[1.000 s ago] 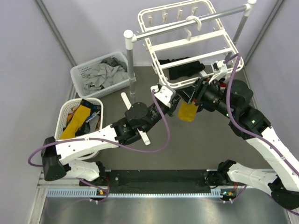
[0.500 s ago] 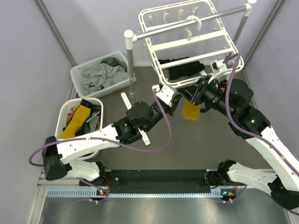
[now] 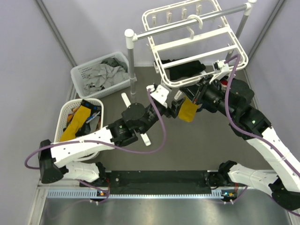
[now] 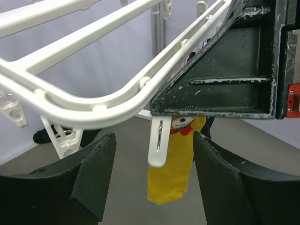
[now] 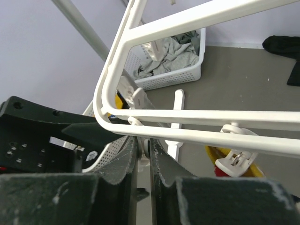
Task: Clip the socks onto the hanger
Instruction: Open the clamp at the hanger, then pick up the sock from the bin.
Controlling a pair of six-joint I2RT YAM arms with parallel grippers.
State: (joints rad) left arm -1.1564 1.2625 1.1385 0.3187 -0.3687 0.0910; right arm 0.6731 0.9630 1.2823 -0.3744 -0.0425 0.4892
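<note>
The white hanger [image 3: 197, 44] hangs from the pole rack. A yellow-orange sock [image 3: 187, 108] with a red and white cuff dangles below its near left corner. My right gripper [image 3: 194, 95] is shut on a small white clip [image 5: 144, 149] under the frame's corner [image 5: 105, 105]. The sock's top [image 5: 225, 165] shows under the neighbouring clip [image 5: 236, 157]. My left gripper [image 3: 176, 107] is open. In the left wrist view [image 4: 153, 138] its fingers stand either side of a dangling clip [image 4: 158, 140], with the sock [image 4: 174, 171] just behind it. More socks [image 3: 77, 117] lie in the left basket.
A white basket [image 3: 65, 110] of socks and another [image 3: 82, 70] with pale grey cloths stand at left. The grey pole rack [image 3: 131, 58] has a white foot [image 3: 126, 101]. A black garment [image 3: 185, 68] lies under the hanger.
The hanger has shifted a little to the right. My left gripper has opened beside the sock and clip. The sock has swung slightly with the right gripper.
</note>
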